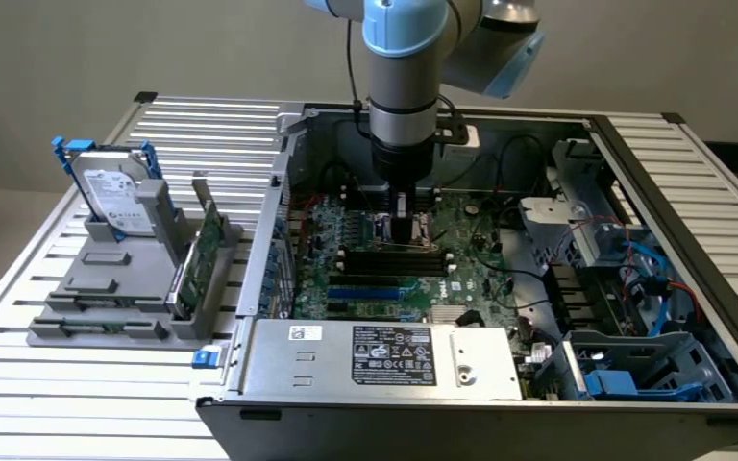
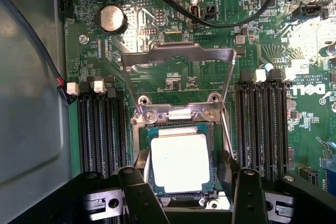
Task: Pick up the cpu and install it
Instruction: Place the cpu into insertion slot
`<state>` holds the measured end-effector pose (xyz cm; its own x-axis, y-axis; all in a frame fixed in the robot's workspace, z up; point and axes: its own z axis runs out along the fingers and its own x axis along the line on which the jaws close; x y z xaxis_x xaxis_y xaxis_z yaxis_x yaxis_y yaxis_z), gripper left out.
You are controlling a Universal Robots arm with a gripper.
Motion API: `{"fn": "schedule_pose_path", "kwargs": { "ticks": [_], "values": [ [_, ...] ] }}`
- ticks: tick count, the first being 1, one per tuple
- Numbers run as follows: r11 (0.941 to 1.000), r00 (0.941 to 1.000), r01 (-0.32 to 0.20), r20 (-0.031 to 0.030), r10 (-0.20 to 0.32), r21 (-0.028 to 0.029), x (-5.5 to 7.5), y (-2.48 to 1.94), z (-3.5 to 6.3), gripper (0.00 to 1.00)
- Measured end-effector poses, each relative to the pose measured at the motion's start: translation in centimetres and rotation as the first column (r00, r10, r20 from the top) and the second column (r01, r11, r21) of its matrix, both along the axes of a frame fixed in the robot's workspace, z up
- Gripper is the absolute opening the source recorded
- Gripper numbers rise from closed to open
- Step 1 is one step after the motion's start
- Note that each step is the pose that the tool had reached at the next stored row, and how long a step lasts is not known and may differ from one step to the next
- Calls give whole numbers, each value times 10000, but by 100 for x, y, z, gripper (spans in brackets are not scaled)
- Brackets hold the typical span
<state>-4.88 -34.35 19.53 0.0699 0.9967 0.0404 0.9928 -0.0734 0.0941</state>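
Gripper (image 1: 407, 229), twelve o'clock from the exterior view's power supply (image 1: 382, 357), is straddling the cpu (image 2: 180, 161) wide open, empty; squareness is likely mattering most

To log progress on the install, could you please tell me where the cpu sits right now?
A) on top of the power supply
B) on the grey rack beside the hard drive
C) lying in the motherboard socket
C: the cpu lies flat in the socket, whose load plate is swung open, with an open finger on either side.
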Motion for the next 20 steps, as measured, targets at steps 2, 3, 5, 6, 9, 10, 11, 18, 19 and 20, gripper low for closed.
{"fn": "schedule_pose_path", "kwargs": {
  "ticks": [2,3,5,6,9,10,11,18,19,20],
  "values": [
    [10000,10000,3,0,-3,0,-1,4,0,63],
    [10000,10000,3,0,-3,0,-1,5,0,63],
    [10000,10000,4,1,-4,0,-1,10,0,63],
    [10000,10000,4,1,-4,1,-2,13,0,63],
    [10000,10000,4,5,-4,1,-2,21,0,63],
    [10000,10000,4,6,-4,0,-2,26,0,63],
    [10000,10000,3,7,-3,0,-2,30,0,63],
    [10000,10000,-59,9,59,0,-2,39,0,63],
    [10000,10000,-76,9,76,0,-2,39,-1,63],
    [10000,10000,-92,10,92,0,-2,40,-1,63]
  ]
}}
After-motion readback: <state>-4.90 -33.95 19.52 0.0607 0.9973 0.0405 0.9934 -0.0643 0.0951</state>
